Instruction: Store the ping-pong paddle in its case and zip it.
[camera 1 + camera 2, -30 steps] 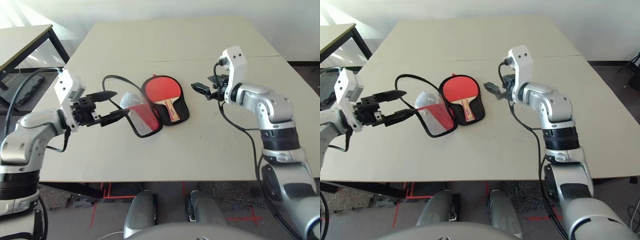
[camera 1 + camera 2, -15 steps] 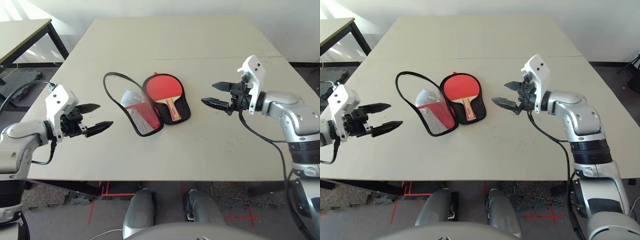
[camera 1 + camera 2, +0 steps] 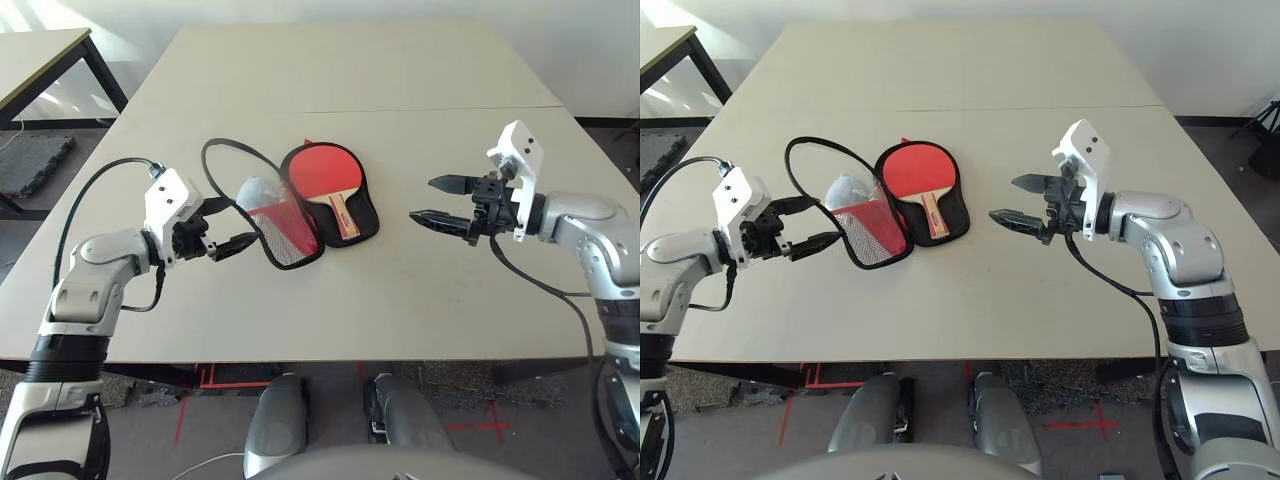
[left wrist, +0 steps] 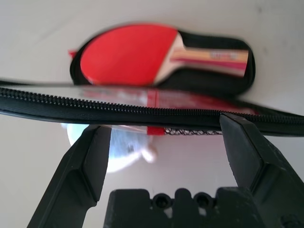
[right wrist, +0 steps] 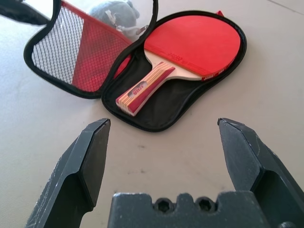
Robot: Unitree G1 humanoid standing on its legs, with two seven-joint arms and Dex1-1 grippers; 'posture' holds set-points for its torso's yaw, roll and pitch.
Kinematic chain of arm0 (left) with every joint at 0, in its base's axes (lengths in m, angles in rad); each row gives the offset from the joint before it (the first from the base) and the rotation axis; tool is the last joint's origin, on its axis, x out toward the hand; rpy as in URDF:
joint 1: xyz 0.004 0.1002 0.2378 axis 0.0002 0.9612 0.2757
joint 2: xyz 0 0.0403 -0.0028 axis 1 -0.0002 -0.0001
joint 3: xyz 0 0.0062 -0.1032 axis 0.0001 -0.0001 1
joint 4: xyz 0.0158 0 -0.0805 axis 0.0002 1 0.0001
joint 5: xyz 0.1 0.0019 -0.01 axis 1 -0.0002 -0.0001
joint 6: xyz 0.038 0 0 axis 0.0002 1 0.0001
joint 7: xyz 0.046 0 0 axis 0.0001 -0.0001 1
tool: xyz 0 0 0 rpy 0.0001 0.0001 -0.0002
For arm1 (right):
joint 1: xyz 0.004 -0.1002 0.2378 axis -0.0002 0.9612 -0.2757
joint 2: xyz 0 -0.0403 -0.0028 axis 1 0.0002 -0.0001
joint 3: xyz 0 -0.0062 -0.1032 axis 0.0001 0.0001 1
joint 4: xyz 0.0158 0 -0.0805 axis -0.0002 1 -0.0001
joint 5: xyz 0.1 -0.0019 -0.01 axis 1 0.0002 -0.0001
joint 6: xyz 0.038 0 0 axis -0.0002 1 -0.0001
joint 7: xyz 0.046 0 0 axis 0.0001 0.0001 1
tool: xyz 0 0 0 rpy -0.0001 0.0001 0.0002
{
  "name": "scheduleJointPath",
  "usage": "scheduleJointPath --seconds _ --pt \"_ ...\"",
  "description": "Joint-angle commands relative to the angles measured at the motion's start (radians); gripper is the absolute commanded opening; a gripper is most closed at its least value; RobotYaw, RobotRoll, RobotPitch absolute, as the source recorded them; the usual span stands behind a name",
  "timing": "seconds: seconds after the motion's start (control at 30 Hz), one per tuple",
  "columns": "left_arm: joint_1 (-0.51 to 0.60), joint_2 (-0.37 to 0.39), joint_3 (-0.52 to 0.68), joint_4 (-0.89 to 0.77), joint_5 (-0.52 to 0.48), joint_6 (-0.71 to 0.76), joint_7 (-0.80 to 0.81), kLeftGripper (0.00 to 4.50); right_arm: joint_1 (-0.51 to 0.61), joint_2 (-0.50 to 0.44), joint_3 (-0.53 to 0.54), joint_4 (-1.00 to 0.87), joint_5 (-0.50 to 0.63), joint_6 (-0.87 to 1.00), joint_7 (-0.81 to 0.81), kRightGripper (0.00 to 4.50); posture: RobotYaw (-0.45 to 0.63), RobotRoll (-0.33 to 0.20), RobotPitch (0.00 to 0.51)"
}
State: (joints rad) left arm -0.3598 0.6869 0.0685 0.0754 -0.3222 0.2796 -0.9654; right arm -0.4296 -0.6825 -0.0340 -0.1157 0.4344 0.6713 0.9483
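Red rubber faces up at you: the paddle (image 3: 326,174) lies in the open case (image 3: 345,222), on the black lining of the half nearer your right arm, its blade toward the far side of the desk (image 3: 400,290) and its wooden handle pointing back toward you. The case is unzipped and open in two halves. The other half, with the black mesh pocket (image 3: 278,238) over its red panel, stands up off the desk on the left, and its loose zipper edge (image 3: 222,165) loops out over the desk toward your left arm. A pale grey-blue soft thing lies on the desk behind that left half, seen through its clear window.

Your left hand (image 3: 226,226) is spread wide and holds nothing. It sits just beside the left half of the case, fingers pointing at it; in the left wrist view the zipper edge runs straight across between the two fingers (image 4: 85,161), though you cannot tell from the pictures whether either finger touches it.

Your right hand (image 3: 437,200) is also spread wide and empty. It hovers above the desk well to the right of the case, apart from it, fingers aimed left toward the paddle. In the right wrist view the paddle and both case halves lie ahead of the open fingers (image 5: 83,161), with bare desk between.
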Motion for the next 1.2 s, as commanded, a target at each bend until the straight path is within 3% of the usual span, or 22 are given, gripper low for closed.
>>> scheduleJointPath --seconds 0.03,0.43,0.5,0.63,0.9,1.2 --pt "-0.055 -0.024 -0.02 0.01 0.003 0.003 0.009 4.5 0.02 -0.001 -0.021 -0.034 0.02 0.017 -0.025 4.48 0.06 0.0 0.12" --pt "-0.285 -0.222 -0.149 0.22 0.073 -0.102 -0.001 4.5 0.078 0.04 -0.052 -0.093 0.054 0.089 -0.141 4.48 -0.01 0.0 0.133" --pt "-0.336 -0.283 -0.178 0.309 0.092 -0.145 -0.008 4.5 0.094 0.075 -0.065 -0.123 0.083 0.142 -0.191 4.48 -0.03 0.0 0.133" --pt "-0.382 -0.336 -0.192 0.426 0.114 -0.215 -0.028 4.5 0.094 0.149 -0.094 -0.151 0.142 0.234 -0.272 4.48 -0.05 0.0 0.135" --pt "-0.326 -0.262 -0.134 0.367 0.066 -0.166 -0.058 4.5 0.057 0.283 -0.172 -0.074 0.273 0.402 -0.383 4.48 0.01 0.0 0.136" --pt "-0.127 -0.138 -0.056 0.148 0.024 -0.062 -0.044 4.5 -0.052 0.355 -0.136 0.15 0.254 0.374 -0.391 4.48 0.1 0.0 0.124"
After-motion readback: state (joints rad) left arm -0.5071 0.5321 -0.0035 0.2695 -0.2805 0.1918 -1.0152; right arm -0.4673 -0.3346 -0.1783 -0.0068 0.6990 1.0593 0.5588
